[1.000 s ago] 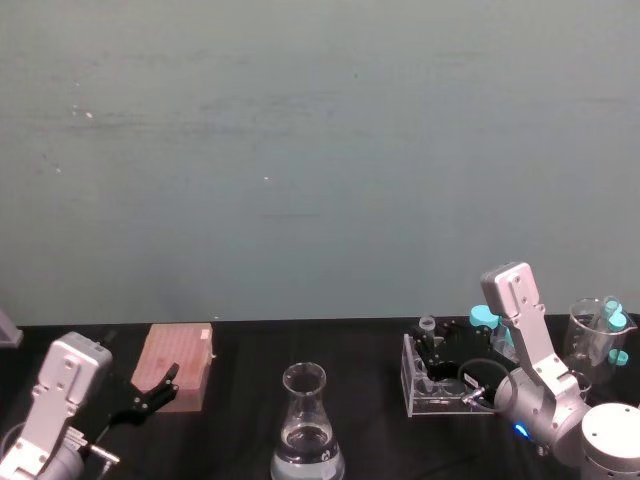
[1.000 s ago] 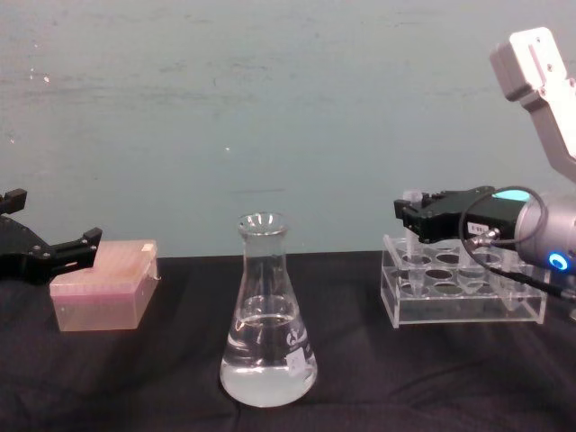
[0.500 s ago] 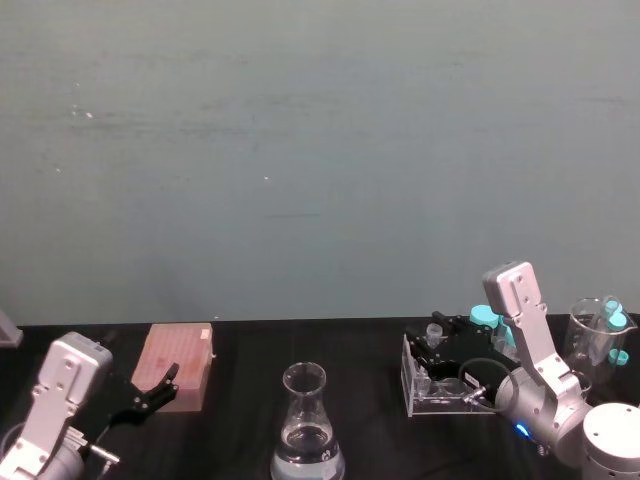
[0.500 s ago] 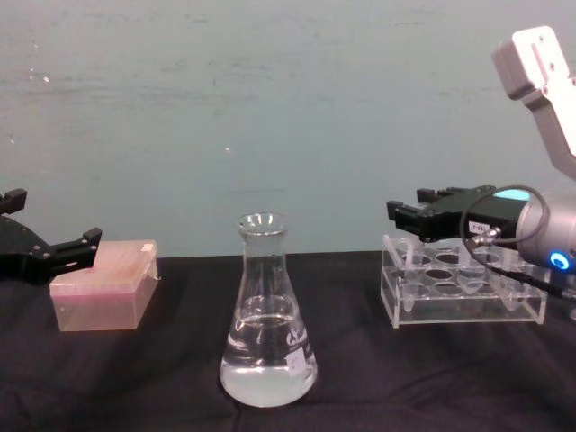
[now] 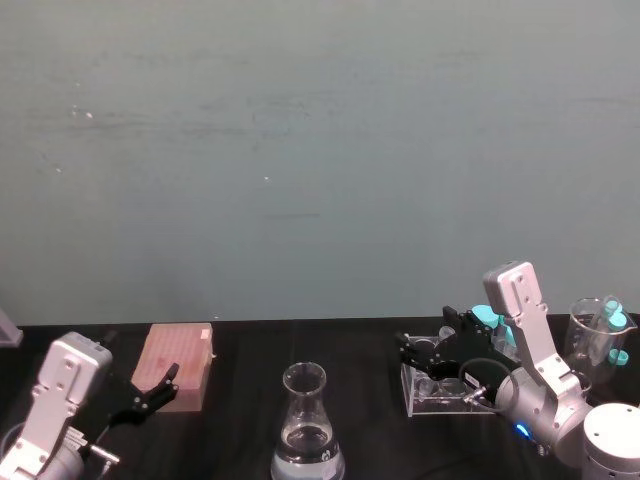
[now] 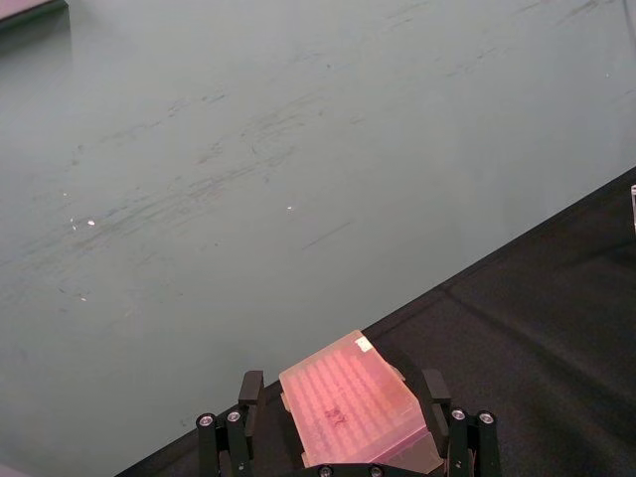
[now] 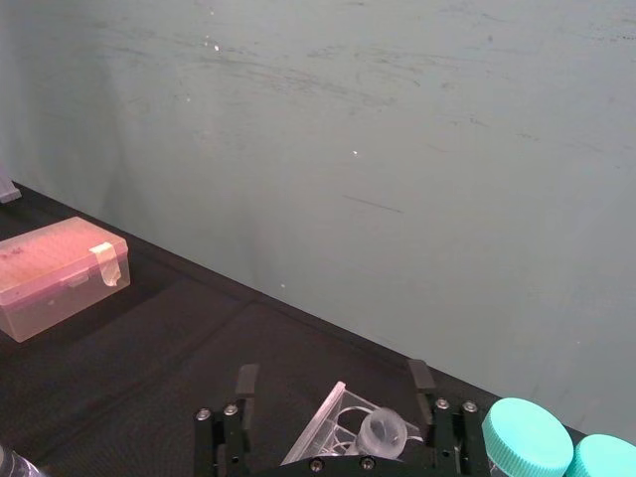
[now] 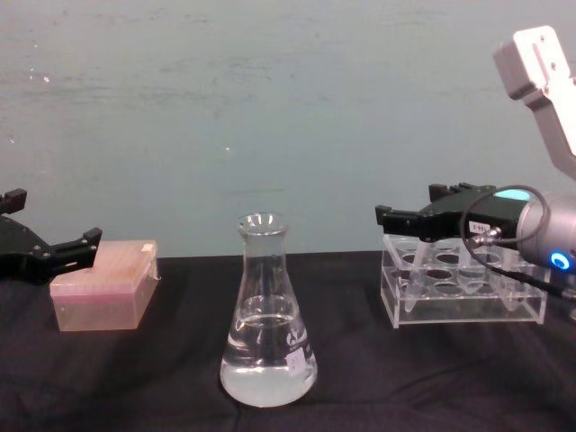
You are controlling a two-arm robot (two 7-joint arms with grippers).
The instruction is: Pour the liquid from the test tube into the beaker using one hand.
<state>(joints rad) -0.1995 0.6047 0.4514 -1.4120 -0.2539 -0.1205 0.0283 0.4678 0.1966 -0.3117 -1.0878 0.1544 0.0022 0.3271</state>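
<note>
The large clear glass conical flask (image 8: 267, 315) stands upright on the black table (image 8: 405, 378), centre foreground, with a narrow neck, a flared rim and a small white label near its base. Clear, colourless liquid (image 8: 267, 364) fills its lower part.

One small clear plastic test tube (image 7: 381, 434) shows in the right wrist view, open mouth toward the camera, between the two black fingers (image 7: 245, 383) of the right gripper (image 8: 396, 219) and over the clear acrylic tube rack (image 8: 459, 292). The fingers stand apart on either side of the tube; whether they touch it cannot be told. In the chest view a pale conical tube tip hangs below the gripper into the front left of the rack.

The right gripper reaches level toward the robot's left from its silver-grey arm (image 8: 544, 99), above the rack's left end and well apart from the flask.

Two turquoise screw caps (image 7: 527, 437) sit just beside the gripper in the right wrist view. One clear glass beaker (image 5: 592, 338) holding turquoise-capped tubes stands to the right of the rack.

One translucent pink lidded box (image 8: 101, 286) lies at the table's left. The left gripper (image 8: 67, 247), fingers spread, hovers at the box's left end, and in the left wrist view a finger shows on either side of the box.
</note>
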